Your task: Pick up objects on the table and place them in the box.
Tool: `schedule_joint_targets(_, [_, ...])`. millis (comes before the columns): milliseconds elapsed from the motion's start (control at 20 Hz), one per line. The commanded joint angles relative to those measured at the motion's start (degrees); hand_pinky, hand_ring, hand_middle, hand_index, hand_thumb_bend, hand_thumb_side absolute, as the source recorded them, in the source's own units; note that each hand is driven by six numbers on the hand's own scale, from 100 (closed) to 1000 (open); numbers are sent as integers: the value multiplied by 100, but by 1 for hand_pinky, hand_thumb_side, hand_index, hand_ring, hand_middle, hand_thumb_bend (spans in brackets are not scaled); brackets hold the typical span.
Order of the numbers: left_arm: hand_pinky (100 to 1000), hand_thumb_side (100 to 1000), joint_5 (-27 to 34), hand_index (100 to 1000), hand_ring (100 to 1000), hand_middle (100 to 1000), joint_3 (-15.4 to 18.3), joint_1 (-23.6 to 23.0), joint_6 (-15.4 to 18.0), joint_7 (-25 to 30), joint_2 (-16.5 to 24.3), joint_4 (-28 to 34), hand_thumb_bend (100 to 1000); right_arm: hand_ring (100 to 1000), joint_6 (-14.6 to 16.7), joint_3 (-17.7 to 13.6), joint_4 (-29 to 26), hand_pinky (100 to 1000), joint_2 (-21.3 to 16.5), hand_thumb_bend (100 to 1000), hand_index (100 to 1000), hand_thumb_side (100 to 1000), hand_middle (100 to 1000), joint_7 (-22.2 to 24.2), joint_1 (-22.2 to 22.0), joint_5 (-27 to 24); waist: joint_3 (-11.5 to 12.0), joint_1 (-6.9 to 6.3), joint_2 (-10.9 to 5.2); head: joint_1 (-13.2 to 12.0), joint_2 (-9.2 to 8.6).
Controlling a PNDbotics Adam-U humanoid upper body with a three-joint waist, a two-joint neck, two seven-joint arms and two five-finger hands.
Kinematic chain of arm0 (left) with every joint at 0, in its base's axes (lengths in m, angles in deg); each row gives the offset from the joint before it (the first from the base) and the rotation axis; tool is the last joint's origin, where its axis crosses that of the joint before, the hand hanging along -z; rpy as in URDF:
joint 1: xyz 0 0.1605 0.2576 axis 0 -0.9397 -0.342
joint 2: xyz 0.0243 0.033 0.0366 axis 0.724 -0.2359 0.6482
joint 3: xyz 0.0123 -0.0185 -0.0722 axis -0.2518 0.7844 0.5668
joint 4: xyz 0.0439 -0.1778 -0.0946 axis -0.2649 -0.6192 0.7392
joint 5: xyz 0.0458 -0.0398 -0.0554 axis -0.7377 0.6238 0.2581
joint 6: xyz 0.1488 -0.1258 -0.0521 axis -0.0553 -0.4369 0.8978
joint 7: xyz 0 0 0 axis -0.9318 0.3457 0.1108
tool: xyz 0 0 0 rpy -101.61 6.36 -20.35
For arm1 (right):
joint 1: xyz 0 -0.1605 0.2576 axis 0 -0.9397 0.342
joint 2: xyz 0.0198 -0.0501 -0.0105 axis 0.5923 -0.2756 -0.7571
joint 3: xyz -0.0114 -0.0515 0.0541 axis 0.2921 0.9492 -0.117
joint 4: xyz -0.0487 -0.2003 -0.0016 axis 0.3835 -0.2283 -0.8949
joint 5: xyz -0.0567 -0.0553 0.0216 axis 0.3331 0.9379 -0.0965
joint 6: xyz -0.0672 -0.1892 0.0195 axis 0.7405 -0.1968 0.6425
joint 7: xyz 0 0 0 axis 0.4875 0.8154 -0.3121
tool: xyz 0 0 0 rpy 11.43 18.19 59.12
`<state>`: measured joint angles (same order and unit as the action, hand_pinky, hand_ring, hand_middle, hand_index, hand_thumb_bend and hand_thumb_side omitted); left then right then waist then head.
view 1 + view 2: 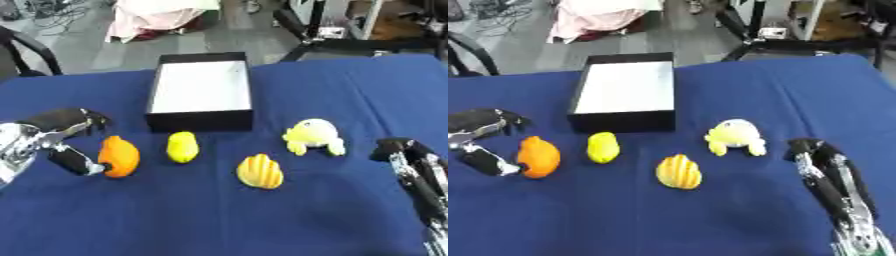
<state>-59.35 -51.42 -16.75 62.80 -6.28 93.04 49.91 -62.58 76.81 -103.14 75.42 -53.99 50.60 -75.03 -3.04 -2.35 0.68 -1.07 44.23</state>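
An orange fruit-shaped toy (120, 156) lies on the blue table at the left. My left hand (63, 134) is right beside it, thumb (77, 162) touching its left side and fingers curved above it, not closed round it. A yellow lemon-like toy (182, 146) sits just in front of the black box with a white inside (201, 87). A ribbed yellow-orange shell-like toy (260, 171) lies nearer me. A pale yellow round toy with small feet (314, 136) sits to the right. My right hand (829, 175) hovers open at the lower right, fingers up.
The blue cloth (350, 90) covers the whole table. Beyond its far edge are a pink cloth heap (157, 17), a black chair (31, 50) at the left and metal stand legs (324, 35) at the right.
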Motion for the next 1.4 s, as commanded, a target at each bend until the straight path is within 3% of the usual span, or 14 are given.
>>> schedule_joint_targets(50, [831, 318, -362, 906, 703, 725, 211, 146, 57, 352, -69, -93, 403, 581, 18, -22, -48, 692, -33, 100, 656, 599, 533, 20, 30, -16, 15, 85, -150, 16, -11])
schedule_joint_targets(250, [822, 302, -786, 898, 690, 715, 397, 156, 134, 657, -325, -238, 387, 581, 18, -24, -46, 692, -23, 100, 656, 600, 533, 21, 24, -23, 28, 101, -147, 25, -11])
schedule_joint_targets(500, [790, 282, -1211, 848, 644, 665, 500, 144, 175, 391, -653, -595, 360, 581, 19, -11, -45, 692, -10, 100, 656, 601, 533, 36, 27, -34, 30, 118, -138, 20, -11])
schedule_joint_targets(750, [705, 264, -1237, 698, 515, 501, 629, 130, 196, -129, -913, -983, 321, 581, 17, -9, -46, 693, 4, 100, 657, 603, 533, 37, 33, -40, 26, 128, -128, 19, -11])
schedule_joint_targets(850, [594, 288, -1163, 572, 411, 378, 687, 138, 181, -345, -945, -1001, 328, 581, 15, -9, -46, 692, 7, 100, 657, 604, 533, 35, 32, -42, 26, 129, -125, 14, -11])
schedule_joint_targets(1050, [516, 305, -883, 479, 321, 267, 916, 216, -29, -741, -915, -794, 372, 581, 13, -14, -44, 693, 11, 100, 657, 604, 534, 30, 28, -45, 32, 130, -124, 21, -11])
schedule_joint_targets(1400, [545, 375, -787, 496, 351, 285, 1223, 939, -344, -1166, -610, 105, 396, 581, 3, -2, -33, 693, -1, 100, 657, 606, 534, 27, 13, -54, 19, 122, -157, -5, -11])
